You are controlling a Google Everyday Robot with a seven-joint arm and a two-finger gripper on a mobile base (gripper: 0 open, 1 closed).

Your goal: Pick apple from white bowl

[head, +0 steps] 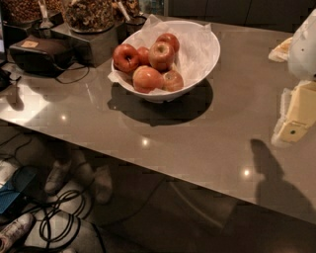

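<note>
The white bowl (202, 54), lined with crinkled white paper, stands on the grey-brown table at the back centre. It holds several apples. The apple (161, 54), red-orange with a yellowish stem dimple, lies upright near the bowl's middle. A darker all-red apple (126, 58) lies to its left, and a larger orange-pink apple (147, 79) lies in front of it. My gripper (292, 129) is at the right edge of the view, pale yellow and white, well to the right of the bowl and apart from it. It holds nothing that I can see.
Glass jars of snacks (89, 14) and a dark device with a cable (39, 53) stand at the back left. The table's front edge (148, 165) runs diagonally. Below it are cables and shoes (58, 175) on the floor. The arm's shadow (269, 163) falls on the table at the right.
</note>
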